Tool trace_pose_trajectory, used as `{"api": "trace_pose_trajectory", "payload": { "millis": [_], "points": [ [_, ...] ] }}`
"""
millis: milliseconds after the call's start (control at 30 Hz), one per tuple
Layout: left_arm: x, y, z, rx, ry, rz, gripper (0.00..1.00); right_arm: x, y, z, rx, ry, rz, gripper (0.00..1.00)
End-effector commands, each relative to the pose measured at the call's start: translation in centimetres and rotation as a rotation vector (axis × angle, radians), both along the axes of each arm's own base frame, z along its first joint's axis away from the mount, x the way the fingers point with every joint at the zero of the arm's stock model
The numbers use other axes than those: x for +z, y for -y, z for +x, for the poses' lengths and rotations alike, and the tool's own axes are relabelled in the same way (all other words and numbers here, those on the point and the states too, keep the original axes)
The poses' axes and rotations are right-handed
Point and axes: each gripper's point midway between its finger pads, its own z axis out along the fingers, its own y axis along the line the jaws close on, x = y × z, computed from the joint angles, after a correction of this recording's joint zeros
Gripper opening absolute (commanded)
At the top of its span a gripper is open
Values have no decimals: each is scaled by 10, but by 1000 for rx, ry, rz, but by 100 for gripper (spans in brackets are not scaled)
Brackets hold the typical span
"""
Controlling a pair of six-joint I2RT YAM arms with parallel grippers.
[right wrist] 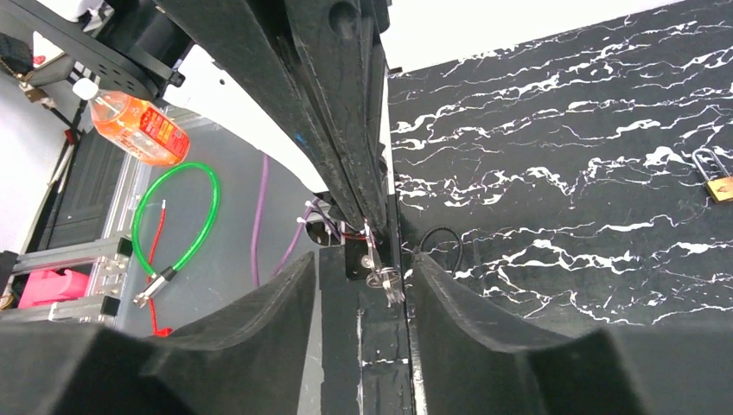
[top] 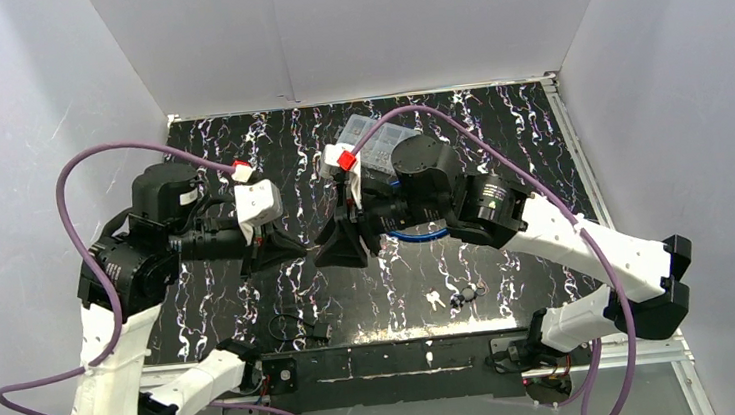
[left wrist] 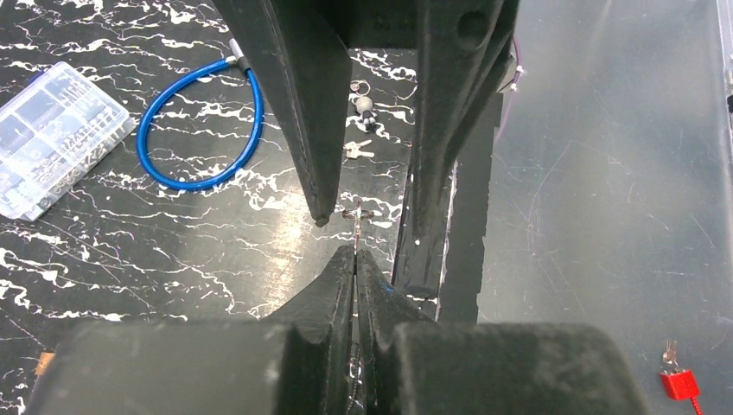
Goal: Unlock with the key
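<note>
Over the near middle of the black marbled table [top: 538, 132], the left gripper [left wrist: 354, 257] stands clenched on the small key [left wrist: 356, 212], while the right gripper [right wrist: 363, 264] is spread wide on either side of it, touching nothing. A skewed closing could knock the thinly pinched key loose toward the table's near edge, well apart from the padlock [right wrist: 716, 180]. The clear organizer box and the blue cable lie to the far side of the grippers, and room between the fingertips is tight.
</note>
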Motion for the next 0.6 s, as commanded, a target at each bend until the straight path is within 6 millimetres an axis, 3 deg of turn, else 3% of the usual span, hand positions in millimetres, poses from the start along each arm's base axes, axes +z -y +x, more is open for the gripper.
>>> {"api": "trace_pose_trajectory", "payload": {
  "millis": [0, 233, 567],
  "points": [
    [2, 3, 1, -5, -18, -14, 0, 10, -5, 6, -17, 50, 50, 48],
    [1, 4, 4, 2, -20, -11, 0, 9, -7, 11, -44, 60, 71, 31],
    [-1, 3, 4, 7, -25, -3, 0, 14, -4, 21, -103, 99, 102, 26]
  ]
}}
